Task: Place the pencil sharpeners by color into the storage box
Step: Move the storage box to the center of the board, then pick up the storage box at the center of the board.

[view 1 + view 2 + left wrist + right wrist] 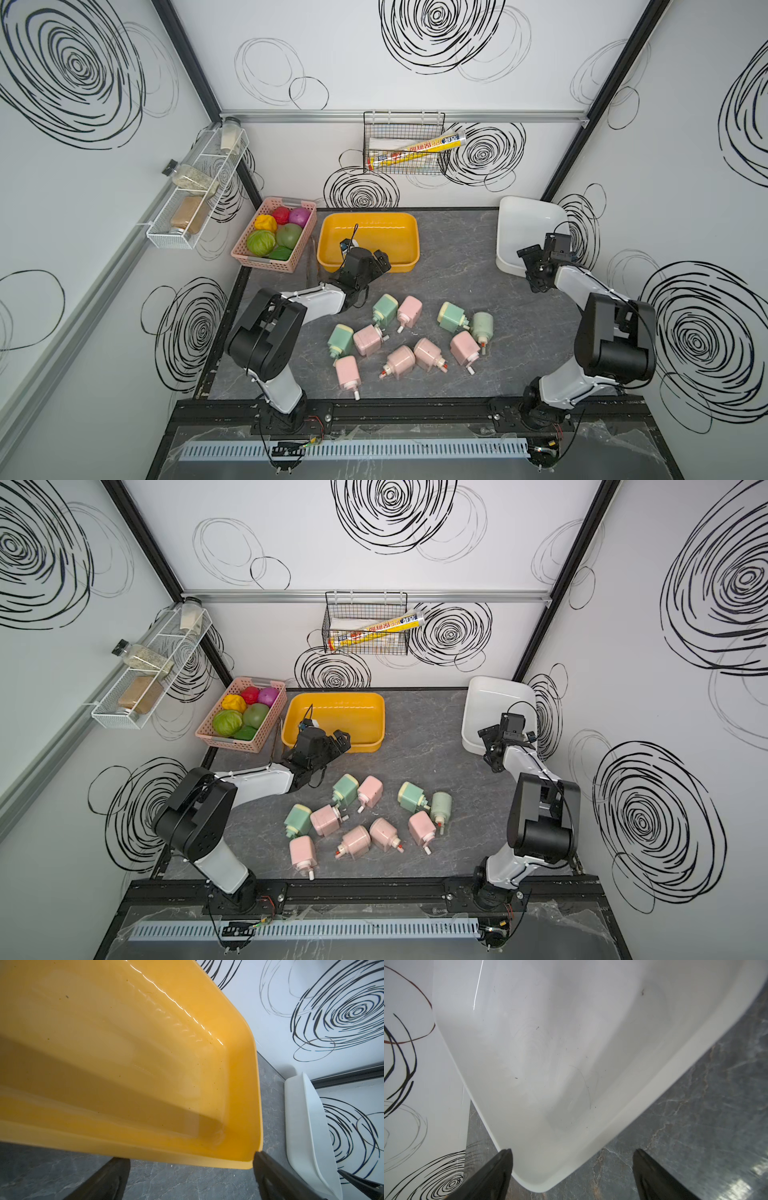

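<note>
Yellow bin [399, 253] rim under splayed left fingers [108, 1180], white bin [528, 212] corner under splayed right fingers [492, 1178], pencil sharpeners [409, 311] between

yellow tub [257, 1084] cropped at edge, white tub [528, 220] partly hidden

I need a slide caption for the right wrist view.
Open right gripper poised at a corner of the empty white bin.

— Where's my free room?
— I see bare table [457, 266] between the yellow tub [374, 216] and the white tub [523, 208], and both tub floors are free.
— And the middle?
— Crowded. The pencil sharpeners [400, 361] lie bunched, several touching, with only thin gaps between them. The pink basket [266, 262] stands just beside the yellow tub, so I've no lane there.
</note>
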Robot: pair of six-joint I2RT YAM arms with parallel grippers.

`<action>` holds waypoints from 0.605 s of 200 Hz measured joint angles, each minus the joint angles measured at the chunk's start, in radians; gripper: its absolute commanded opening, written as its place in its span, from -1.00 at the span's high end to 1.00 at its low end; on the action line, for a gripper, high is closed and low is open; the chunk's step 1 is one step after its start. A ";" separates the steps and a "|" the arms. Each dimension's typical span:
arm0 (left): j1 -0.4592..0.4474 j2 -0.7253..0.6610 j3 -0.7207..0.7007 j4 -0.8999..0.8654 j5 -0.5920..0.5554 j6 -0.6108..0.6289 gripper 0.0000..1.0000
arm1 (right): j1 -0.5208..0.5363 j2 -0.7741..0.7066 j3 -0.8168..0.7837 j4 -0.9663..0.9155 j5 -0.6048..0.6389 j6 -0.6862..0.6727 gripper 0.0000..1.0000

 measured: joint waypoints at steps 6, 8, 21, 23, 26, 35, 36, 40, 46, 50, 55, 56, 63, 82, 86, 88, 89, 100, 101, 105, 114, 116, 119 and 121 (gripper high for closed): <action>0.000 0.012 0.013 0.000 0.001 0.000 -0.98 | 0.000 0.002 0.001 0.000 0.002 0.007 -0.82; 0.000 0.016 0.018 -0.001 0.001 0.000 -0.98 | 0.000 0.002 0.001 0.000 0.003 0.009 -0.81; 0.000 0.035 0.038 0.002 0.006 0.000 -0.98 | 0.000 0.008 0.006 -0.001 0.006 0.020 -0.75; 0.000 0.036 0.039 0.002 0.006 0.000 -0.98 | 0.000 0.010 0.007 -0.001 0.006 0.020 -0.75; 0.000 0.038 0.040 0.003 0.007 0.000 -0.98 | 0.000 0.012 0.010 -0.002 0.006 0.022 -0.74; -0.001 0.038 0.040 0.003 0.010 0.000 -0.98 | -0.001 0.021 0.020 -0.001 0.008 0.025 -0.68; -0.001 0.038 0.040 0.003 0.010 0.000 -0.98 | -0.001 0.022 0.021 -0.001 0.008 0.024 -0.68; -0.003 0.038 0.040 0.003 0.010 0.000 -0.98 | -0.001 0.026 0.026 -0.001 0.008 0.024 -0.65; -0.004 0.038 0.040 0.003 0.010 0.000 -0.98 | -0.001 0.033 0.032 -0.001 0.009 0.025 -0.61; -0.004 0.036 0.040 0.003 0.009 0.000 -0.98 | -0.001 0.037 0.035 -0.001 0.009 0.023 -0.59; -0.005 0.034 0.038 0.003 0.009 0.000 -0.98 | -0.001 0.042 0.037 0.000 0.009 0.023 -0.56; -0.005 0.033 0.037 0.002 0.008 0.000 -0.98 | -0.001 0.042 0.038 0.000 0.009 0.024 -0.55; -0.005 0.026 0.032 0.002 0.007 0.000 -0.98 | -0.001 0.048 0.039 0.000 0.009 0.023 -0.52; -0.005 0.003 0.015 0.000 0.004 0.001 -0.98 | -0.001 0.060 0.039 0.001 0.008 0.023 -0.43; -0.005 -0.003 0.012 -0.001 0.004 0.002 -0.98 | -0.001 0.062 0.039 0.000 0.008 0.023 -0.42; -0.005 -0.006 0.010 -0.001 0.003 0.002 -0.98 | -0.001 0.062 0.039 0.001 0.007 0.024 -0.41; -0.005 -0.007 0.010 -0.001 0.003 0.002 -0.98 | -0.001 0.063 0.039 0.001 0.007 0.024 -0.41; -0.005 -0.024 0.002 -0.001 0.002 0.008 -0.98 | -0.001 0.065 0.039 0.001 0.007 0.022 -0.36; -0.005 -0.025 0.002 0.000 0.002 0.008 -0.98 | -0.001 0.065 0.039 0.002 0.007 0.023 -0.36; -0.005 -0.032 0.000 -0.001 0.000 0.009 -0.98 | -0.001 0.065 0.039 0.002 0.008 0.022 -0.33; -0.005 -0.044 -0.006 -0.001 -0.003 0.014 -0.98 | -0.001 0.066 0.039 0.002 0.009 0.025 -0.28; -0.005 -0.047 -0.007 -0.001 -0.004 0.016 -0.98 | -0.001 0.066 0.039 0.003 0.009 0.026 -0.27; -0.005 -0.050 -0.008 -0.001 -0.005 0.017 -0.98 | -0.001 0.066 0.039 0.003 0.011 0.026 -0.25; -0.005 -0.053 -0.009 -0.001 -0.006 0.018 -0.98 | -0.001 0.066 0.039 0.003 0.011 0.026 -0.25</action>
